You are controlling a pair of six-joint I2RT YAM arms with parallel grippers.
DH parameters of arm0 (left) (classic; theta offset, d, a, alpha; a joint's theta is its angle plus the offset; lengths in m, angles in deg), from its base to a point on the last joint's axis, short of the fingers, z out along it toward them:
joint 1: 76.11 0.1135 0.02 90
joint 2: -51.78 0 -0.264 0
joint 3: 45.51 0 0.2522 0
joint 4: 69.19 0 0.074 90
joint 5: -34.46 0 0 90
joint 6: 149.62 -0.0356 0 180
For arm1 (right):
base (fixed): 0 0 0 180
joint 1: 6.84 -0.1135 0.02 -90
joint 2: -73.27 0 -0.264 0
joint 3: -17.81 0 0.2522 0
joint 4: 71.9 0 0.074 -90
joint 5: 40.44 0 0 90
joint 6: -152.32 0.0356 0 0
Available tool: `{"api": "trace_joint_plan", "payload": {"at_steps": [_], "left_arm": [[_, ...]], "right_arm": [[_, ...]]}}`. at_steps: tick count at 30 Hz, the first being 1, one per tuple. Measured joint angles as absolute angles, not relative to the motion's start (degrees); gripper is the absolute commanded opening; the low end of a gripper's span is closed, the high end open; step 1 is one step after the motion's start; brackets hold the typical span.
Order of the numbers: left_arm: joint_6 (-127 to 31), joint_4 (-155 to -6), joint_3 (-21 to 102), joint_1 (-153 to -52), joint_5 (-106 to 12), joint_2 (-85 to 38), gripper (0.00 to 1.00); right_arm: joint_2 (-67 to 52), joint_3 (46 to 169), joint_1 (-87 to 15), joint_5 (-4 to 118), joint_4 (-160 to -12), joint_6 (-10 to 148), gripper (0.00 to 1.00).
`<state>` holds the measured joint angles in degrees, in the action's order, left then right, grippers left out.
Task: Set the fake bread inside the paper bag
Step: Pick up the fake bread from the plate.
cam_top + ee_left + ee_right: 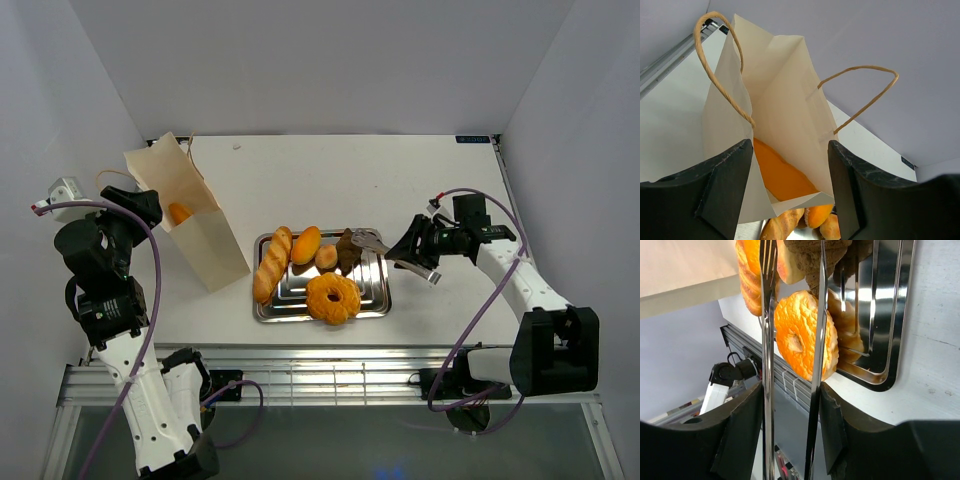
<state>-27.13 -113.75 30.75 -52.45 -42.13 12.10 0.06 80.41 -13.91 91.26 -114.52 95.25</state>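
The paper bag (pixel 190 215) leans at the table's left, mouth up towards my left gripper (pixel 150 207). An orange loaf (pixel 179 212) lies inside it. In the left wrist view the left gripper (pixel 790 150) is open, its fingers either side of the bag's (pixel 785 85) mouth, with the loaf (pixel 780 175) between. The steel tray (pixel 375 300) holds a baguette (pixel 272 263), an oval roll (pixel 306 244), a small roll (pixel 326 257), a dark pastry (pixel 349 250) and a ring doughnut (pixel 333 297). My right gripper (pixel 405 250) is shut on metal tongs (pixel 372 245), whose tips sit around the dark pastry (pixel 812 255).
The tongs' two arms (pixel 766 365) run past the doughnut (pixel 797 332) and the tray's rim (pixel 890 340). A slotted metal rail (pixel 330 375) lines the table's near edge. White walls close in left, right and behind. A purple cable (pixel 470 330) loops by the right arm.
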Motion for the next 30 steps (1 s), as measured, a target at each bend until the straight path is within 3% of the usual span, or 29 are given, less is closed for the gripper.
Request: {"api": "trace_joint_plan", "payload": {"at_steps": [30], "left_arm": [[-27.04, -113.75, 30.75, -52.45, -41.8, 12.27, 0.72]], "right_arm": [[2.13, 72.87, -13.61, 97.0, -114.85, 90.81, 0.54]]}}
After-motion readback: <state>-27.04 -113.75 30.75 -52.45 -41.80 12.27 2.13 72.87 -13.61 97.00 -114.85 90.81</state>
